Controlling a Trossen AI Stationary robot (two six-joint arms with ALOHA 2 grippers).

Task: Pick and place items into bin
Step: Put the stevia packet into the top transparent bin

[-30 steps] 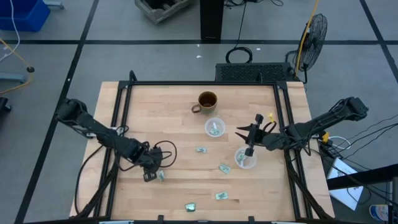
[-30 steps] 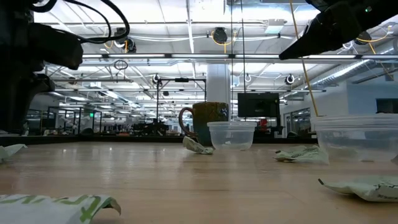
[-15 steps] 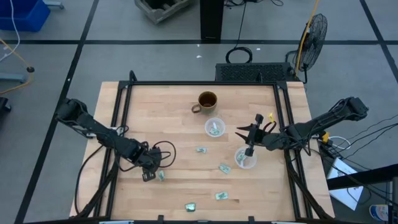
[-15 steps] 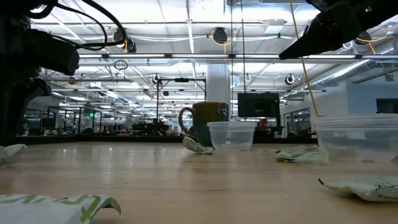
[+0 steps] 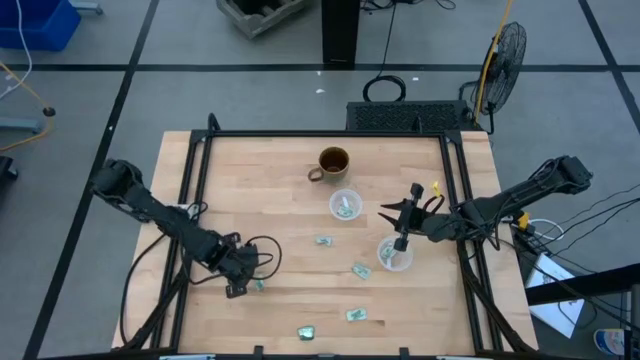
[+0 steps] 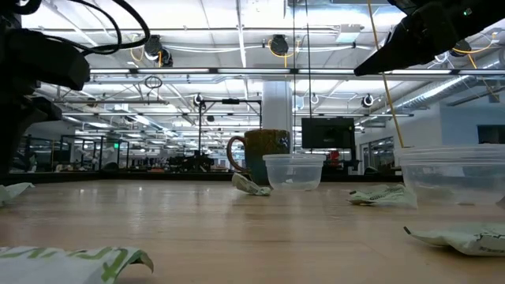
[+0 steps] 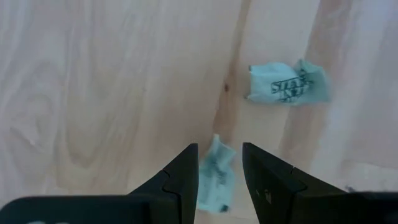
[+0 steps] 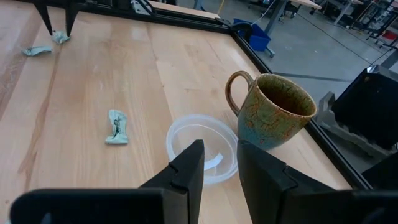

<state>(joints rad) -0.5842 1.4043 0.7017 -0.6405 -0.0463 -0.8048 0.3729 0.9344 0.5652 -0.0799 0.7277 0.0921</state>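
Observation:
Several tiny pale green-and-white candy bits lie on the wooden table. One candy (image 7: 217, 176) sits on the table between the fingers of my open left gripper (image 7: 221, 174), which is near the table's near-left part (image 5: 238, 285). A second candy (image 7: 288, 84) lies just beyond it. My right gripper (image 5: 402, 240) hovers over a clear round bin (image 5: 393, 256) on the right; its fingers (image 8: 187, 167) stand slightly apart with nothing between them. Another clear bin (image 5: 345, 207) holds a candy (image 8: 214, 163) and stands beside the brown mug (image 5: 332, 163). My left gripper points down with one finger (image 7: 186, 174) on each side of the candy lying on the table. The candy lies close against that finger, but I cannot tell whether it touches.
Loose candies lie at mid-table (image 5: 323, 240), (image 5: 361, 269) and near the near edge (image 5: 355, 315), (image 5: 307, 332). A black frame (image 5: 320, 134) runs round the table's edges. Bare wood (image 5: 250, 190) stretches across the far-left part of the table.
My left gripper has shifted a little toward the table's near-left corner, staying low beside the same candy. My right gripper has kept still over its bin.

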